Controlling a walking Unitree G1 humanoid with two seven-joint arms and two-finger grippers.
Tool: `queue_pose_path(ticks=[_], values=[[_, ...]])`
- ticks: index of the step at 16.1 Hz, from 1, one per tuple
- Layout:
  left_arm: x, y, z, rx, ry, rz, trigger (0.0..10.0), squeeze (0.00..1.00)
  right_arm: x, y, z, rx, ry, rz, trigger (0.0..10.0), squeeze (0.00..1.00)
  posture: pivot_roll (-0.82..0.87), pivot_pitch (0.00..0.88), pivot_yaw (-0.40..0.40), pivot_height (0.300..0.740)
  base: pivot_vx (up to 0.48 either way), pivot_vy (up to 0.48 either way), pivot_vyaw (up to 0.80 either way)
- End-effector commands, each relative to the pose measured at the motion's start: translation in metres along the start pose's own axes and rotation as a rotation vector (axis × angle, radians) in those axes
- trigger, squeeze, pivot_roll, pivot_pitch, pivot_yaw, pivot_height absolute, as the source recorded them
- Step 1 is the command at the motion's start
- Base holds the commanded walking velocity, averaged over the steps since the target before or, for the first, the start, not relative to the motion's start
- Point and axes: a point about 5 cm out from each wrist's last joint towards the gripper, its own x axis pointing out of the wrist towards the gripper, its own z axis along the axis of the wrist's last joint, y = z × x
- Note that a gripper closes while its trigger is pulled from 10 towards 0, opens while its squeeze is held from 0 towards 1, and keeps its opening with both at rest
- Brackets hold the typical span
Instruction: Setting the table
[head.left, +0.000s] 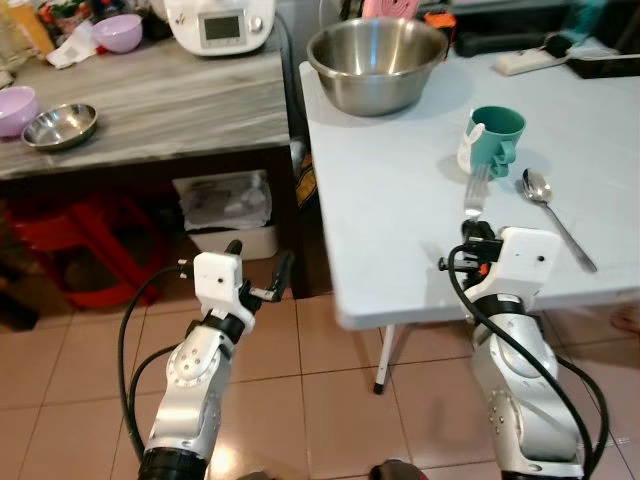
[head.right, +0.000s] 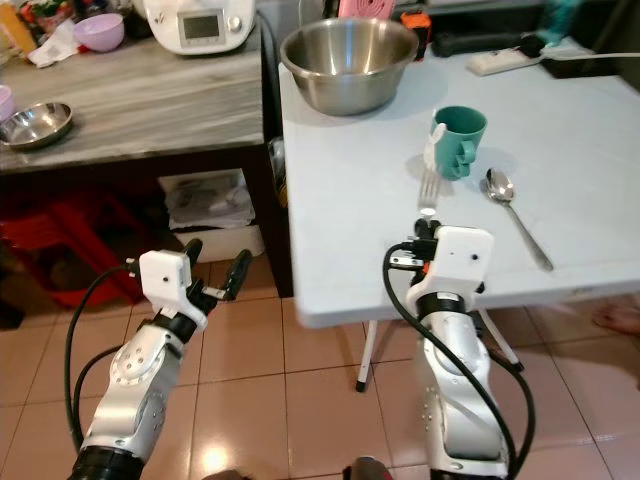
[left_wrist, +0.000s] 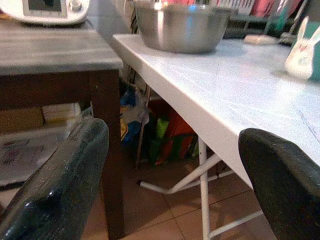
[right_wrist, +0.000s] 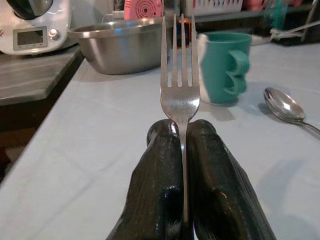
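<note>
My right gripper (right_wrist: 182, 132) is shut on a steel fork (right_wrist: 180, 75), held over the near part of the white table (head.left: 400, 200) with its tines pointing away from me toward a teal mug (head.left: 495, 135). The fork (head.left: 475, 190) pokes out ahead of the right wrist. A steel spoon (head.left: 555, 225) lies on the table just right of the fork, below the mug. A large steel bowl (head.left: 377, 62) stands at the table's far left. My left gripper (head.left: 262, 270) hangs open over the tiled floor, left of the table's corner, holding nothing.
A grey wooden counter (head.left: 170, 100) stands to the left with a small steel bowl (head.left: 60, 125), purple bowls (head.left: 118, 32) and a white appliance (head.left: 220, 25). Boxes and red stools (head.left: 90, 245) sit under it. A power strip (head.left: 525, 62) lies at the table's far side.
</note>
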Motion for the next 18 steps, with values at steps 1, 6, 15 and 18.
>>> queue_pose_path(ticks=[1, 6, 15, 18], values=[[-0.0071, 0.0114, -0.0036, 0.026, 0.024, 0.039, 10.0, 0.00, -0.0006, 0.0104, 0.0040, 0.018, -0.019, 0.036, 10.0, 0.00, -0.21, 0.133, 0.058, 0.740, 0.000, 0.461, 0.48], [-0.0060, 0.0093, -0.0038, 0.027, 0.025, 0.034, 10.0, 0.00, -0.0006, 0.0113, 0.0033, 0.024, -0.020, 0.041, 10.0, 0.00, -0.20, 0.134, 0.060, 0.740, 0.000, 0.461, 0.44], [-0.0056, 0.0088, -0.0043, 0.042, 0.023, 0.039, 10.0, 0.00, 0.0007, 0.0101, 0.0015, 0.027, -0.019, 0.037, 10.0, 0.00, -0.20, 0.126, 0.058, 0.740, 0.000, 0.306, 0.09], [-0.0052, 0.0084, -0.0036, 0.043, 0.019, 0.028, 10.0, 0.00, 0.0012, 0.0098, 0.0020, 0.026, -0.022, 0.039, 10.0, 0.00, -0.20, 0.128, 0.059, 0.740, 0.000, 0.000, 0.00]])
